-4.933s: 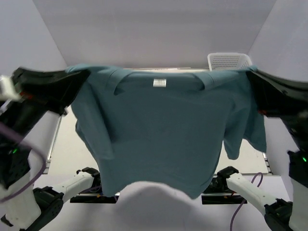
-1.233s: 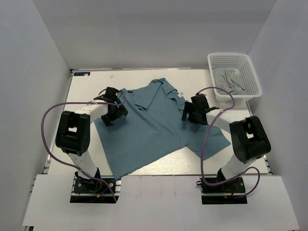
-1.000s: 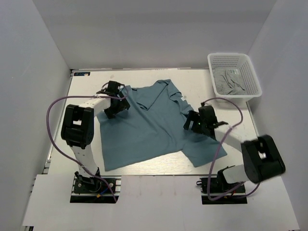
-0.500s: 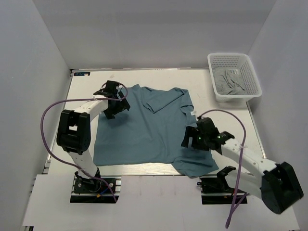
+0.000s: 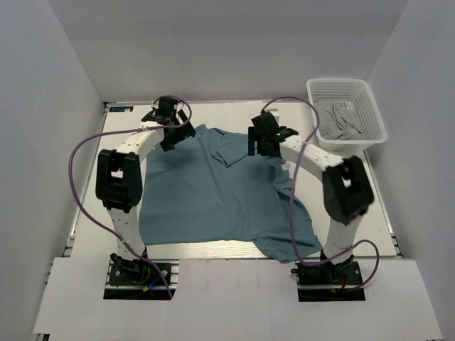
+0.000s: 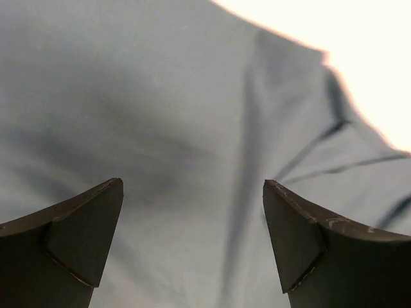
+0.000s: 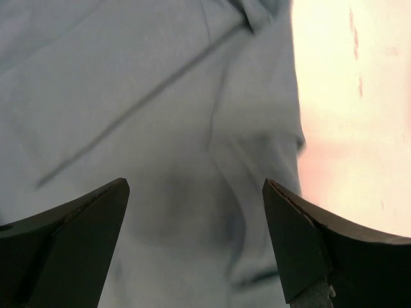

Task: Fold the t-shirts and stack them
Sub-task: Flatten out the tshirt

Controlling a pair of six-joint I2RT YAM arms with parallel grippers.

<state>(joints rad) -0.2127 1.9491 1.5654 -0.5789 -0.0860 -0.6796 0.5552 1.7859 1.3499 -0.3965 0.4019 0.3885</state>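
**both claws wide above the shirt's far edge**

the left gripper (image 5: 173, 136) has its jaws fully spread and holds nothing. in the left wrist view the left gripper (image 6: 192, 247) shows flat teal cloth between the tips, with a seam ridge running toward 12 o'clock. the right gripper (image 5: 259, 145) is equally wide and empty. in its wrist view the right gripper (image 7: 192, 247) frames creased cloth, with bare table at 3 o'clock.

the t-shirt (image 5: 213, 202) lies spread on the table (image 5: 213, 112). the left claw is over its 11 o'clock corner, the right claw over its 1 o'clock corner. a flap near the collar is doubled over between the claws, and the 5 o'clock corner reaches the table's near edge. a white basket (image 5: 367, 88) at the table's 2 o'clock holds a grey garment (image 5: 340, 122).

the step in hand appears to be flattening before the first fold. each claw should descend onto an outer edge rather than mid-panel, pinch one layer only, and pull evenly. uneven tension would likely skew the hem.
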